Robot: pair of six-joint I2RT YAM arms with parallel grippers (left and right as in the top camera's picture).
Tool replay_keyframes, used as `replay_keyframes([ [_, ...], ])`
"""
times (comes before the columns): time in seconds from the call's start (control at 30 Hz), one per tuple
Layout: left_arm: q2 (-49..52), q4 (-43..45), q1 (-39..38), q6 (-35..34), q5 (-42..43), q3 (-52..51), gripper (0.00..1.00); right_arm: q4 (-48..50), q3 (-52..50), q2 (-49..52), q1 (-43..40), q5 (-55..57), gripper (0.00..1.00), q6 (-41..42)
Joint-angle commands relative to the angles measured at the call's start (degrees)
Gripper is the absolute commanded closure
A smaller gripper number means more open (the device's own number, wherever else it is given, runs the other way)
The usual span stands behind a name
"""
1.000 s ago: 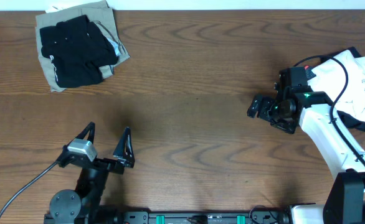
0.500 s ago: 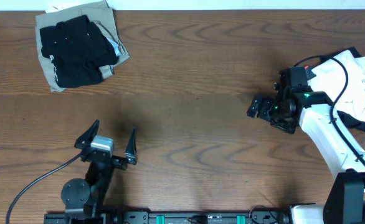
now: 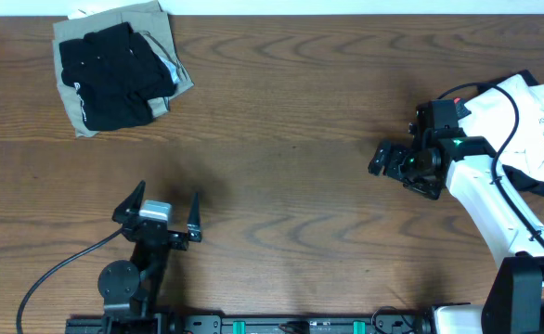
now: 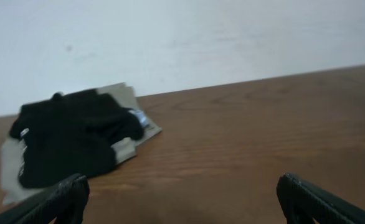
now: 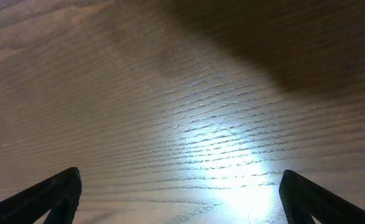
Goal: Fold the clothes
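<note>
Overhead plus both wrist views; early in a fold cycle (est.). Clothes in two lots.

Far-left corner of bench (image 3: pixel 281 111): khaki piece (image 3: pixel 75 119) lying flat, black piece (image 3: pixel 110 74) bundled on top, touching it. Same pair ahead in L wrist view, in front of pale wall (image 4: pixel 201 31).

Right edge: white top (image 3: pixel 537 125), crumpled, partly hidden by R arm, dark fabric showing at its rim; kind of garment not clear.

L pincer (image 3: pixel 168 195): wide, empty, near front edge, aimed toward far-left lot, well apart from it.

R pincer (image 3: pixel 388 160): wide, empty, above bare wood just beside white top, pointing nearly straight down. Only wood grain in R wrist view.

Step in hand (est.): fetch one garment to open mid-bench for spreading.

To do well:
- Turn R pincer toward white top.
- Take a single layer at a free hem or shoulder, not a bunched handful.
- Drag low across bench, letting fabric trail flat, w/o lifting rest of heap.
- Bring L pincer to opposite edge, pinch same layer, pull apart gently until smooth.
- Check for trapped folds before first crease.
</note>
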Motion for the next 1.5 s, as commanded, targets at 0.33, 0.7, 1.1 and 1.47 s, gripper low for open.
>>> replay_keyframes([
  [0.33, -0.7, 5.1, 0.4, -4.1, -4.9, -4.3, 0.02, -0.1, 0.7, -0.7, -0.5, 0.4, 0.01, -0.4],
  [0.7, -0.7, -0.4, 3.8, -4.1, -7.3, -4.3, 0.02, -0.1, 0.7, -0.7, -0.5, 0.3, 0.01, -0.4],
  [1.1, -0.7, -0.4, 1.8, -4.1, -7.2, -4.2, 0.02, 0.0, 0.7, -0.7, -0.5, 0.4, 0.01, -0.4],
  [1.47, -0.5, -0.4, 1.8, -4.1, -7.2, -4.2, 0.02, -0.1, 0.7, -0.7, -0.5, 0.4, 0.01, -0.4],
])
